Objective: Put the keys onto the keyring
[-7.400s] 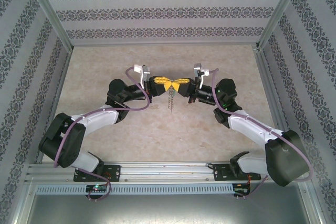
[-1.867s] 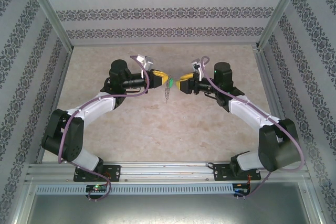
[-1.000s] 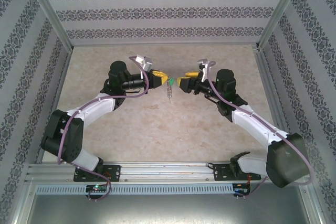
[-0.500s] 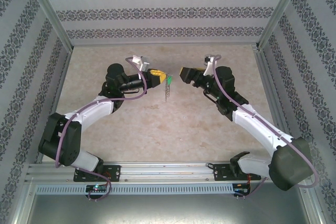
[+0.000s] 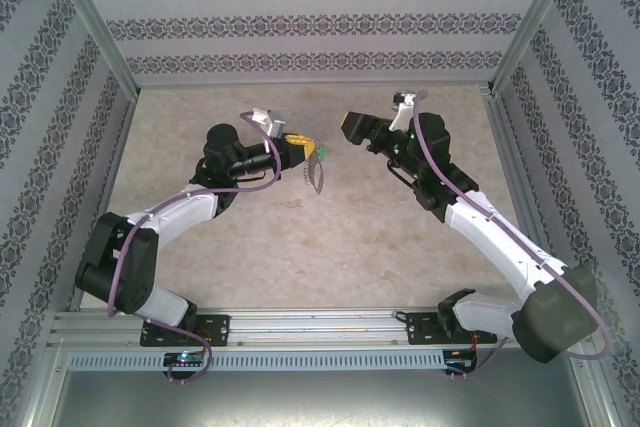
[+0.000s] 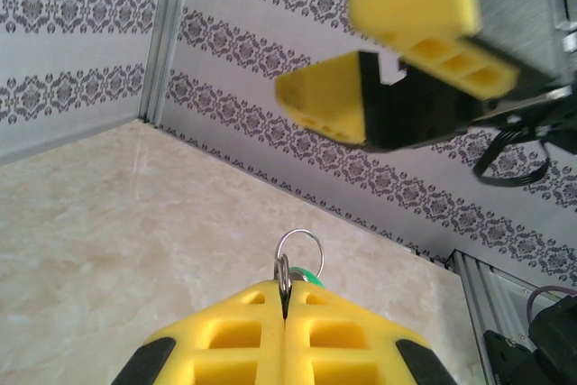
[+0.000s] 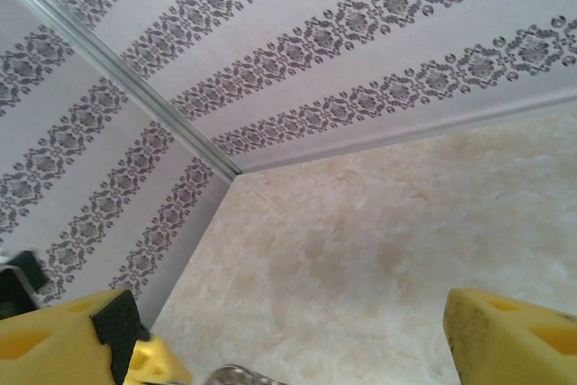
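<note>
Two end effectors: one is working and one is idle. The left end effector (image 5: 306,147) has its pads pressed together. The right end effector (image 5: 349,127) has its pads wide apart with nothing between them.
Left grip: it is clamped on the keys (image 5: 320,152) by the small silver ring (image 6: 299,252), which sticks out just past its tips with the green tag right behind. Pinching the thin ring edge-on leaves everything else free to dangle.
Keyring: the keyring (image 5: 318,177) hangs straight below the left end effector's tips, clear of the counter (image 5: 300,257). Nothing else carries it, so I judge it is already threaded to the keys. The joint itself is too small for me to confirm.
Right side: it sits beyond the left end effector's tips, apart from them and facing them. I read that as standing clear so the hanging load is not knocked.
Height: holding the bunch aloft lets its weight show whether the link holds.
Risk: a thin ring between soft pads could slip out.
</note>
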### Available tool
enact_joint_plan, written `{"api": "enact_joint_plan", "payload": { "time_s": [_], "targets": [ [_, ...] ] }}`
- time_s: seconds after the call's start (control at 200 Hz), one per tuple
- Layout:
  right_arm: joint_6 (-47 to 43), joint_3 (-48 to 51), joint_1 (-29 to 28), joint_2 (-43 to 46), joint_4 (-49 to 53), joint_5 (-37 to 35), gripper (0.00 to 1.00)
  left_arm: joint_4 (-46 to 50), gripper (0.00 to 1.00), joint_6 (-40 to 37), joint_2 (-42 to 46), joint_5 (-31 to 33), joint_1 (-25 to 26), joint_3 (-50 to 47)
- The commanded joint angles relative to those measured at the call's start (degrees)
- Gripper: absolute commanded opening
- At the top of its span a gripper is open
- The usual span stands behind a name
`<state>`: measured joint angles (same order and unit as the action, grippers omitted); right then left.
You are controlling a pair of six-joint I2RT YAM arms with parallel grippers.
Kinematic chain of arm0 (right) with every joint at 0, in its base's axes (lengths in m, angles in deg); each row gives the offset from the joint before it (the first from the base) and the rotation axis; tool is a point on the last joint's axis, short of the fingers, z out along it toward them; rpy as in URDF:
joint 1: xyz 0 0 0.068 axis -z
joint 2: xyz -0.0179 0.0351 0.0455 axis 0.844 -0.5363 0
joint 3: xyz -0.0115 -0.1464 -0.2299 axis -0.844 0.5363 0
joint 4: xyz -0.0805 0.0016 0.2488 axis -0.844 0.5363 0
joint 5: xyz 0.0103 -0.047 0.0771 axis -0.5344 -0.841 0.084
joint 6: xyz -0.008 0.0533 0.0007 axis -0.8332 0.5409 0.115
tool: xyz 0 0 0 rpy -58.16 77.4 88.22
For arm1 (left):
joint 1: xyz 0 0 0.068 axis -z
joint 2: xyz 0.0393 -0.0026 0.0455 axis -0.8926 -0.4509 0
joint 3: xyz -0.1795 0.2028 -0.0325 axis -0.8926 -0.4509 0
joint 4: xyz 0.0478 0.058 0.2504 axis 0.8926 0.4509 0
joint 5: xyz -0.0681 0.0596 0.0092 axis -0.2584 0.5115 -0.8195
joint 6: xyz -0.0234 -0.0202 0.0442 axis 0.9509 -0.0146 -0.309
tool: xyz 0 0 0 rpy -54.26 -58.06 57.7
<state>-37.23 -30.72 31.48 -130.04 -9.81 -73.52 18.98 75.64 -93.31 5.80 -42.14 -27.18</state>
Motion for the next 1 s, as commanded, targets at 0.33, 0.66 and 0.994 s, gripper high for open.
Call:
{"api": "enact_joint_plan", "payload": {
  "time_s": [0.33, 0.66, 0.994],
  "targets": [
    [3.66, -2.35, 0.33, -2.39, -4.80, 5.77, 0.91, -5.68, 0.00, 0.54, -0.30, 0.02, 0.85, 2.01],
    [0.85, -1.99, -1.19, -2.33, -3.75, 4.71, 0.89, -4.64, 0.00, 1.12, 0.82, -1.81, 0.85, 1.50],
    [0.29, 6.61, 4.92, -8.19, -18.88, 20.37, 0.53, -12.76, 0.00, 6.01, -2.43, -7.01, 0.87, -0.53]
  ]
}}
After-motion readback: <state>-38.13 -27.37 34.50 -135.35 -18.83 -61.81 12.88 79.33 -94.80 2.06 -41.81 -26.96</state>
